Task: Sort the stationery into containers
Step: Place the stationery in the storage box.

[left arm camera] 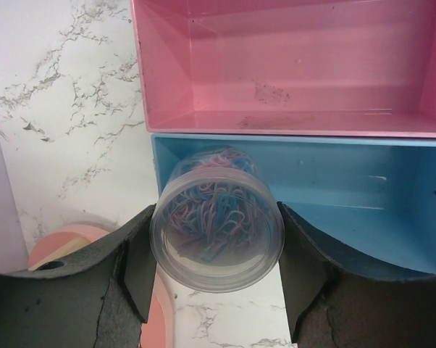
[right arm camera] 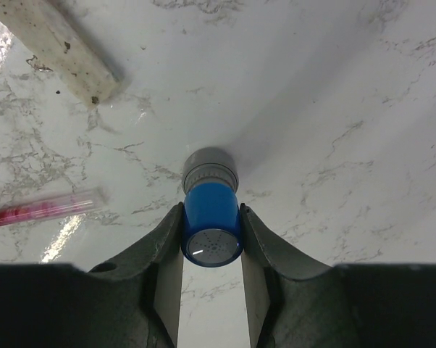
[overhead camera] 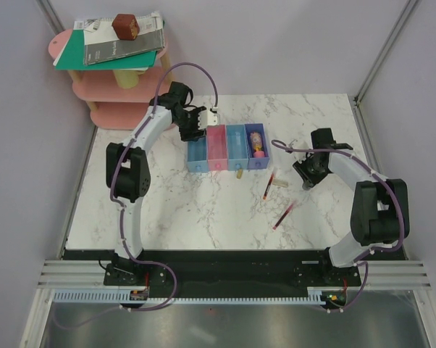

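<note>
Top external | marble table (overhead camera: 203,210) | bins (overhead camera: 216,141) mid-table | pale grey walls (overhead camera: 276,43)

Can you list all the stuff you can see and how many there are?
Joined plastic bins: four; light blue, pink, blue, purple-blue; mid-table.
Thin pens: two; red; right of the bins.
Squeezy tube: one; pink-yellow; in the purple-blue bin.
Small erasers: two; tan; one by a pen, one in front of the blue bin.
Round clear tub of clips: one; bluish; held over the light blue bin.
Small cylinder: one; blue, grey cap; held near the table.
Tiered shelf: one; pink; far left.
Books: two; green, grey; on the shelf.
Cube: one; brown; on the books.
Marble table: one; white.
Left gripper: one; dark; shut on the tub.
Right gripper: one; dark; shut on the cylinder.
</note>
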Action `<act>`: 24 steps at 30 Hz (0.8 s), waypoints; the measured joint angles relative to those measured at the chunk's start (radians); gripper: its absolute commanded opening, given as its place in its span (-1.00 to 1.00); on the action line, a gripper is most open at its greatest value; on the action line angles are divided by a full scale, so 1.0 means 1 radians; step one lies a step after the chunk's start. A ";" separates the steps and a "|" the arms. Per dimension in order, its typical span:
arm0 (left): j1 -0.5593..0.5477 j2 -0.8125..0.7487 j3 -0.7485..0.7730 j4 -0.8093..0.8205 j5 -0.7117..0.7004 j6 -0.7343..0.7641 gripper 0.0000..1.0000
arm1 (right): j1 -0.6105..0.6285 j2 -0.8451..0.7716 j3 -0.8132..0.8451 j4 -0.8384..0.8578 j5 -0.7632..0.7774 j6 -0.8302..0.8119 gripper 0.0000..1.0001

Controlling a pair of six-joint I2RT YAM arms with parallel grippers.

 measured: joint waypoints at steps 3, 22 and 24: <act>0.000 0.021 0.010 0.007 -0.004 0.009 -0.39 | 0.000 0.001 0.001 0.000 0.000 0.000 -0.73; 0.000 0.081 0.027 0.032 -0.037 0.069 0.87 | 0.003 -0.008 0.106 -0.074 -0.022 0.004 -0.81; 0.000 0.080 0.024 0.036 -0.037 0.068 0.88 | 0.009 -0.018 0.135 -0.100 -0.022 0.003 -0.84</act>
